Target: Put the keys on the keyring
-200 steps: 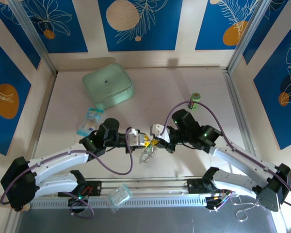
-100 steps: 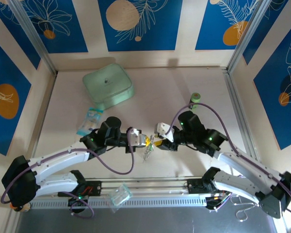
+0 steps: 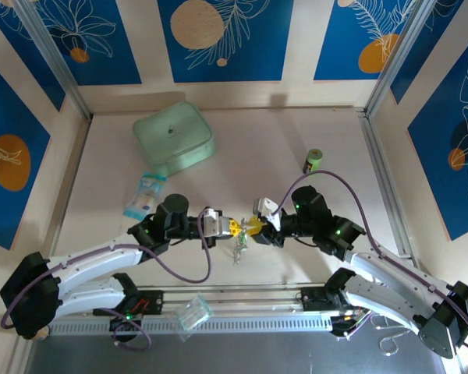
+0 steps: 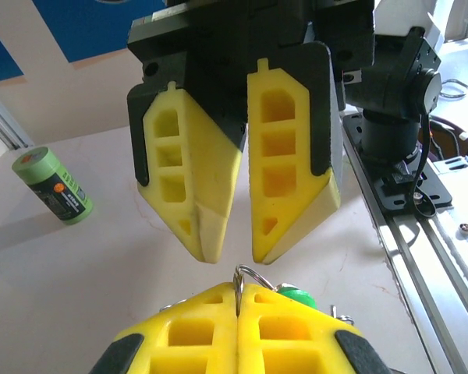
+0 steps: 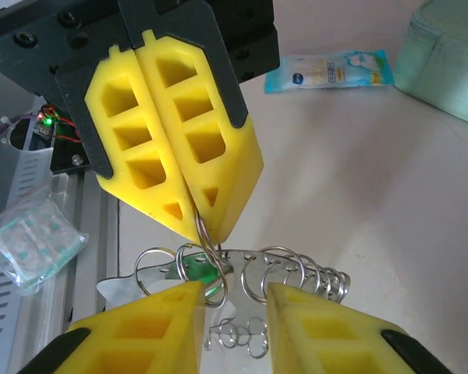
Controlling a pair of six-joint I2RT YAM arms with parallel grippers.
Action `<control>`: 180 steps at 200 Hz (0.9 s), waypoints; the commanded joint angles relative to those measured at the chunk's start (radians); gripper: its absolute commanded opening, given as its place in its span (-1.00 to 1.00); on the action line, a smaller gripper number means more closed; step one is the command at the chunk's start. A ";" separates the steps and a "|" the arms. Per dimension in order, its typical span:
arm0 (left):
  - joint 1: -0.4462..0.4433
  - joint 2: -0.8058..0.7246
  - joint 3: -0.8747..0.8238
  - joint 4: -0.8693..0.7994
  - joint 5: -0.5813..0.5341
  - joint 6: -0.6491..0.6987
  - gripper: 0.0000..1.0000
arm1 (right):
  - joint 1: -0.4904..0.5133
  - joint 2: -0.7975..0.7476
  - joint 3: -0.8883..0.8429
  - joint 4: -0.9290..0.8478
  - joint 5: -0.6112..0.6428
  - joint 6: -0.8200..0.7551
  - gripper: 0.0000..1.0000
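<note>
left gripper [image 3: 232, 227]: pressing its yellow fingers together and pinching one wire ring of the keyring at the very tips. It is hovering over the middle of the bench's near half and pointing at the right gripper.
right gripper [image 3: 255, 228]: standing spread with a clear gap between its fingers. It is facing the left gripper almost tip to tip and gripping nothing.
keyring [image 5: 285, 273]: a string of silvery wire rings dangling from the left gripper's tips above the bench. The loops are trailing just in front of the right gripper's spread fingers.
green-headed key [image 5: 200, 270]: sitting among the rings right under the left gripper's tips. I cannot tell the silver key apart from the tangle of rings.
in the way: the left gripper's closed tips are covering the top of the pinched ring, and the right gripper's fingers are crowding the rings from the opposite side.
can [image 3: 314, 161]: green, sitting toward the bench's right edge beyond the right arm, well apart from the grippers.
box [image 3: 174, 139]: mint-green, sitting near the far left corner.
packet [image 3: 144, 195]: blue and white, lying flat between the box and the left arm.
bag [image 3: 193, 313]: clear, lying on the rail at the near edge between the arm bases.
</note>
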 commanded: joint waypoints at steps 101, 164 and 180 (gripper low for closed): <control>-0.008 -0.031 -0.007 0.140 0.046 -0.071 -1.00 | -0.025 0.042 0.030 -0.050 0.027 -0.022 -1.00; -0.009 -0.020 -0.010 0.202 0.062 -0.139 -1.00 | -0.005 0.047 0.030 -0.022 0.009 -0.012 -0.71; -0.008 -0.018 -0.027 0.232 0.045 -0.174 -1.00 | -0.007 -0.017 0.002 0.013 0.010 -0.020 -0.61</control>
